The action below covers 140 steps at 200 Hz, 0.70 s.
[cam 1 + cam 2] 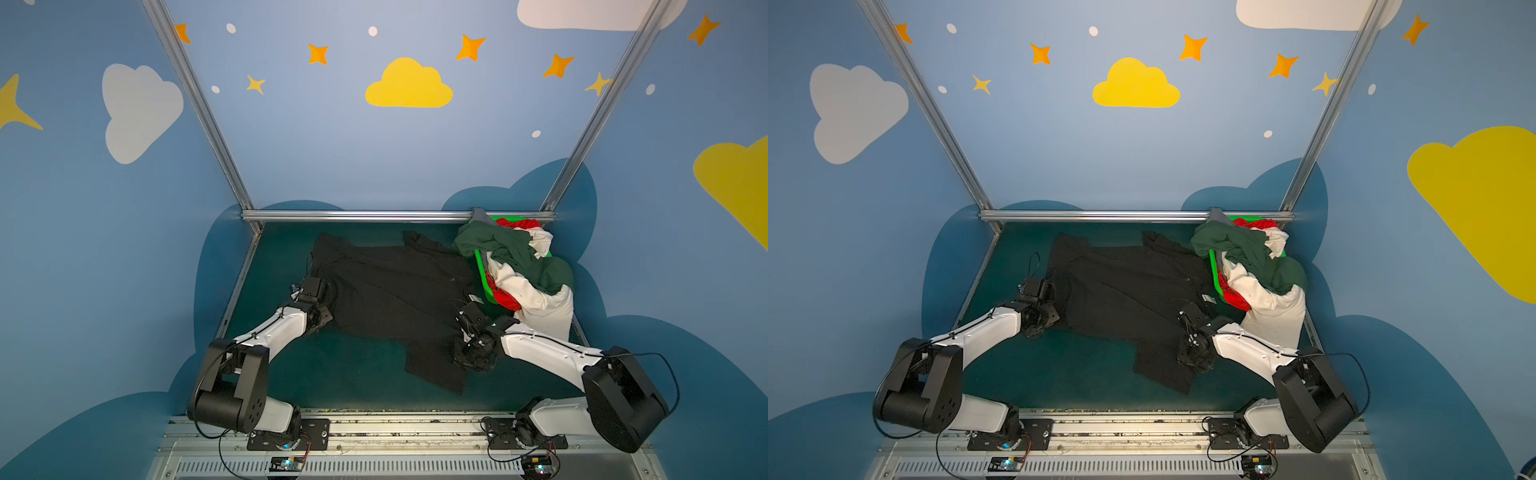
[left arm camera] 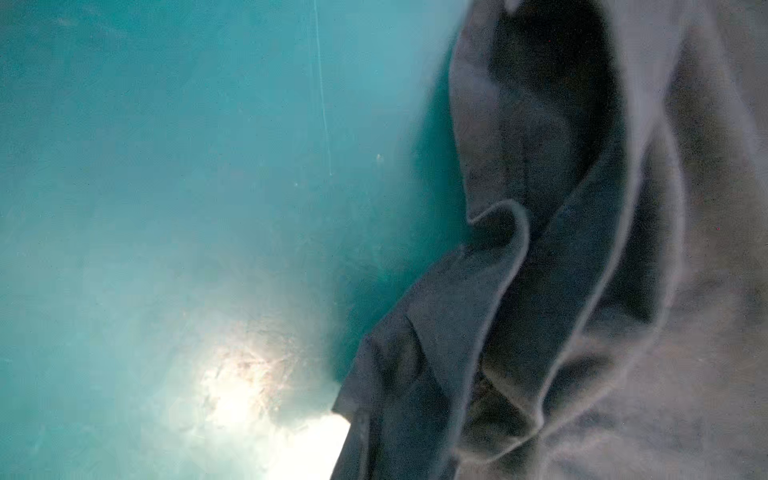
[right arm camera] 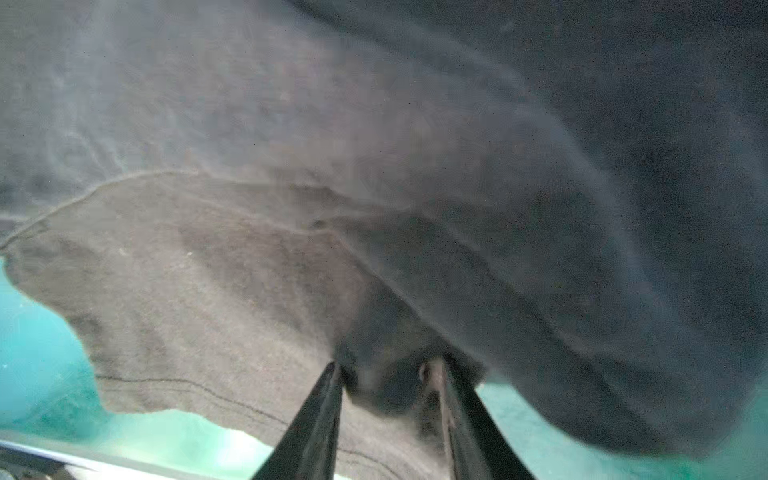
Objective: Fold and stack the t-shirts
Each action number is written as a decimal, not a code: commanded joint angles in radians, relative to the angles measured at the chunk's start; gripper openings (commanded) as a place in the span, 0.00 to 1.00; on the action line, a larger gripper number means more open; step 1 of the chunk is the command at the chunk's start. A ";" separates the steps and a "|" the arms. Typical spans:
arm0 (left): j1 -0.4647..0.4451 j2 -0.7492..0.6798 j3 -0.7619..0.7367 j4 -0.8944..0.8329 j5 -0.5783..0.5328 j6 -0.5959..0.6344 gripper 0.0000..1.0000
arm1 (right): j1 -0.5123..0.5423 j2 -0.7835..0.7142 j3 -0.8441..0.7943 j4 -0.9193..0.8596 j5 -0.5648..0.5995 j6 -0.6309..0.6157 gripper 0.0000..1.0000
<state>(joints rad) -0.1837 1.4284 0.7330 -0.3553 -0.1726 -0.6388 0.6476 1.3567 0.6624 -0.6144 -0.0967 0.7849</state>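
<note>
1. Plainly, the black t-shirt (image 1: 395, 291) lay spread yet rumpled across the middle of the teal table (image 1: 332, 374); its cloth looked soft, matte and creased; one sleeve pointed toward the near edge.
2. The right gripper (image 3: 380, 370) pinched a bunch of that cloth near the sleeve, jaws narrow around it; the hem there lay on the table.
3. The left gripper (image 1: 322, 305) sat at the shirt's left edge; its jaws could not be told, as no fingers showed.
4. A bright green plastic basket (image 1: 480, 266) stood at the far right corner, just beside the shirt; a dark green t-shirt (image 1: 511, 249), a cream t-shirt (image 1: 544, 307) and a red t-shirt (image 1: 507, 299) spilled over its rim.
</note>
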 commanded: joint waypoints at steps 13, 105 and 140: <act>0.005 -0.066 -0.030 -0.022 0.008 0.004 0.07 | 0.063 -0.032 0.093 -0.172 0.142 -0.009 0.42; 0.008 -0.195 -0.066 -0.039 0.021 -0.022 0.04 | 0.154 -0.052 0.080 -0.244 0.149 0.037 0.60; 0.007 -0.249 -0.073 -0.057 0.014 -0.030 0.04 | 0.155 -0.018 0.061 -0.194 0.118 0.027 0.62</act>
<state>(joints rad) -0.1806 1.2152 0.6647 -0.3775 -0.1452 -0.6556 0.7959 1.3117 0.7380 -0.8131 0.0296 0.8082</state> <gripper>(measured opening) 0.047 0.617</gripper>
